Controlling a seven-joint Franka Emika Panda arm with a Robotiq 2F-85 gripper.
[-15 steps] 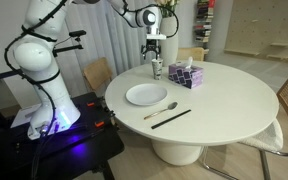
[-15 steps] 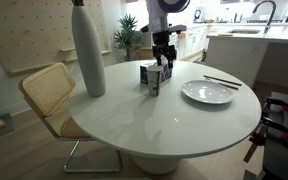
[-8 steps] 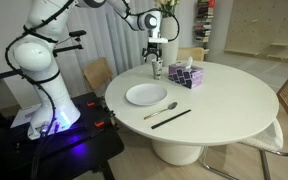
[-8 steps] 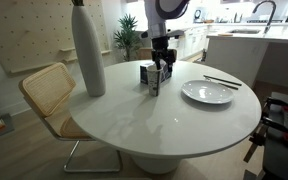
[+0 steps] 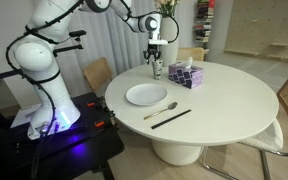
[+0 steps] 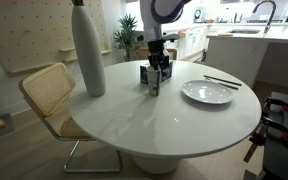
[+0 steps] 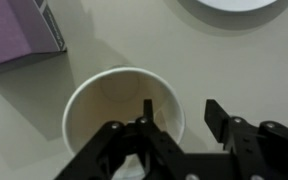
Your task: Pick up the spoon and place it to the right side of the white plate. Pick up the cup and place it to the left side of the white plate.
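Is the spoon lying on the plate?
No, the spoon lies on the table beside the plate, not on it.

This is looking like a home's dining corner opening onto a kitchen. A round white dining table (image 6: 174,118) is standing with cane-backed chairs (image 6: 46,90) drawn up to it, carrying a white plate (image 5: 145,95) and a tall vase (image 6: 88,50). Behind it a kitchen counter (image 6: 246,50) with a curved tap (image 6: 267,9) is showing, a potted plant (image 6: 127,38) is growing, and long curtains (image 5: 104,40) are hanging.
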